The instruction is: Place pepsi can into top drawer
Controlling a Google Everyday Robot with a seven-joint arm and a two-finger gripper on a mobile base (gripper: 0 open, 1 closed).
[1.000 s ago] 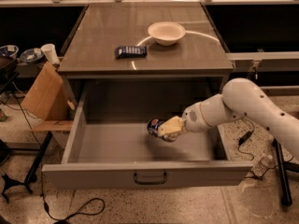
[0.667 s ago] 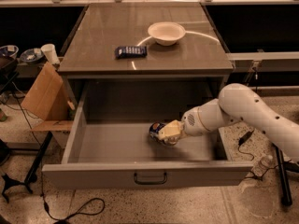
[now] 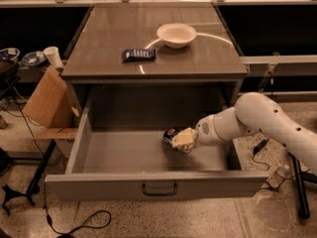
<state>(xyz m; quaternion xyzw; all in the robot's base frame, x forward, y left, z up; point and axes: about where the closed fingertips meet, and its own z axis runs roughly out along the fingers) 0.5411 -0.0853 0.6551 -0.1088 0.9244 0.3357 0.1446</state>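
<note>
The top drawer [image 3: 148, 185] of the grey cabinet is pulled wide open, its front panel with a small dark handle toward me. My gripper [image 3: 179, 139] reaches in from the right, low inside the drawer near its middle. The pepsi can [image 3: 171, 135], blue with a silver end, lies on its side at the gripper's left tip, just over the drawer floor, mostly covered by the gripper.
On the cabinet top stand a white bowl [image 3: 176, 34] and a flat dark blue snack packet [image 3: 138, 55]. A cardboard box [image 3: 45, 102] leans at the cabinet's left. Cables and a stand foot [image 3: 15, 197] lie on the floor at left; another stand [image 3: 298, 192] is at right.
The gripper with the can has shifted slightly lower and toward the drawer's front. The can stays at the gripper's tip.
</note>
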